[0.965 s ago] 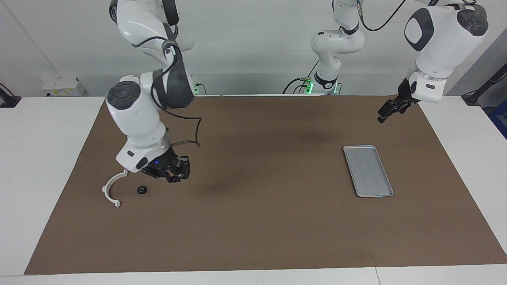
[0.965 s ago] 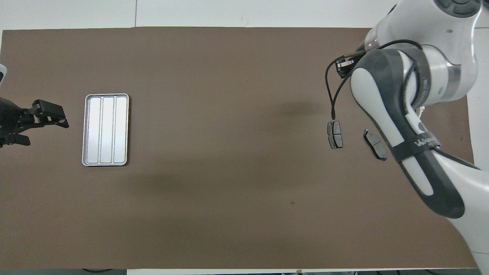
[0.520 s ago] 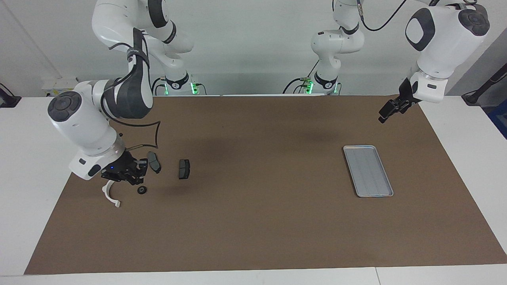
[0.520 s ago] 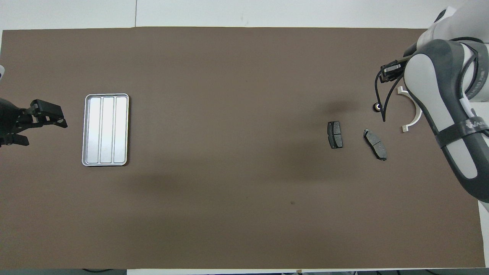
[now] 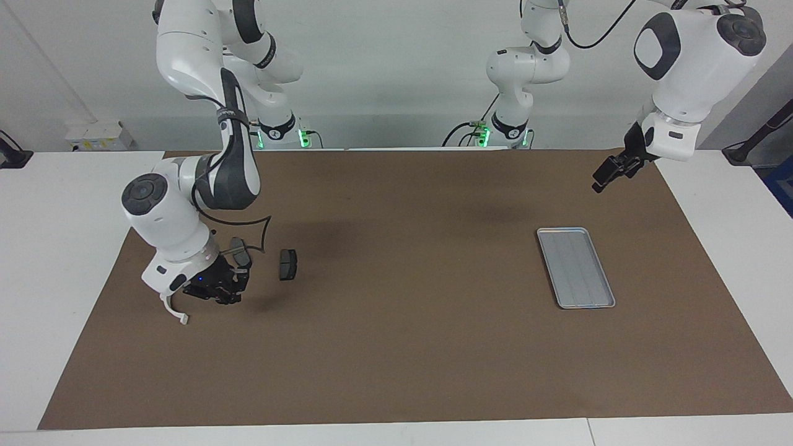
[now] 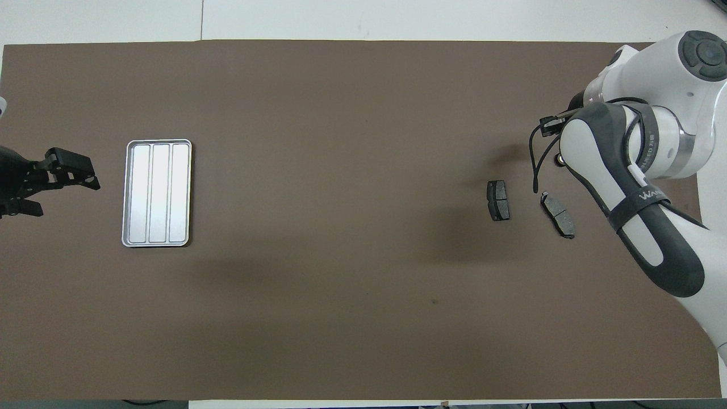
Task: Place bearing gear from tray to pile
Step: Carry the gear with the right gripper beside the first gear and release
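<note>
The silver tray (image 5: pixel 576 267) lies flat toward the left arm's end of the table with nothing on it; it also shows in the overhead view (image 6: pixel 157 193). The pile lies toward the right arm's end: two dark brake pads (image 5: pixel 287 264) (image 5: pixel 241 253) and a white curved bracket (image 5: pixel 175 311), partly covered by the right arm. My right gripper (image 5: pixel 222 293) hangs low over the spot of the small black bearing gear and hides it in the facing view. An edge of the gear (image 6: pixel 559 161) peeks out beside the arm from overhead. My left gripper (image 5: pixel 597 184) waits, open, in the air beside the tray.
A brown mat (image 5: pixel 403 347) covers the table. The brake pads also show in the overhead view (image 6: pixel 498 200) (image 6: pixel 558 215). The right arm's elbow and forearm (image 6: pixel 642 199) hang over the pile's end of the mat.
My right gripper swung from beside the gear over to the bracket, then came back and lowered over the gear, covering it. The left arm has stayed put.
</note>
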Robot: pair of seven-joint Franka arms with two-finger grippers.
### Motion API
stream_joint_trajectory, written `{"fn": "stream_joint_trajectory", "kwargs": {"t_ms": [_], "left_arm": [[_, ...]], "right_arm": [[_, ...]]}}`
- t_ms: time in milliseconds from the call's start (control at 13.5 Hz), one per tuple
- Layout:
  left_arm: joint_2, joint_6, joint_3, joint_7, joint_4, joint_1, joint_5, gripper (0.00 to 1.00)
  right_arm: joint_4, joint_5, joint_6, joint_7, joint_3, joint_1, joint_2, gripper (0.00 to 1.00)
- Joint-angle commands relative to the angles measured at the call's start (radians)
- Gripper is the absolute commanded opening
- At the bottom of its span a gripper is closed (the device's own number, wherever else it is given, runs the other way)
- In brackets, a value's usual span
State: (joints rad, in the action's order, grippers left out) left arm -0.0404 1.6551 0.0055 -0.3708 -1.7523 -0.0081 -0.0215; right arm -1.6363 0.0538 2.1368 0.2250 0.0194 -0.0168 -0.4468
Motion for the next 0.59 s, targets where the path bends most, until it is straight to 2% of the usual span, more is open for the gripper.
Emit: {"fn": "stream_joint_trajectory", "kwargs": {"t_ms": [0, 445, 520], "left_arm": [[-0.024, 0.012, -0.004, 0.013, -0.026, 0.005, -0.008, 1.0], [-0.024, 0.012, -0.004, 0.009, -0.026, 0.0, -0.008, 1.0], [-0.024, 0.012, -0.004, 0.009, -0.026, 0.0, -0.008, 1.0]], "right_arm": [[-0.068, 0.006, 0.047, 0.01, 0.007, 0.017, 0.017, 0.0], [-0.154, 0.006, 0.075, 0.016, 0.007, 0.028, 0.016, 0.0], [-0.177, 0.006, 0.109, 0.022, 0.007, 0.026, 0.017, 0.0]]}}
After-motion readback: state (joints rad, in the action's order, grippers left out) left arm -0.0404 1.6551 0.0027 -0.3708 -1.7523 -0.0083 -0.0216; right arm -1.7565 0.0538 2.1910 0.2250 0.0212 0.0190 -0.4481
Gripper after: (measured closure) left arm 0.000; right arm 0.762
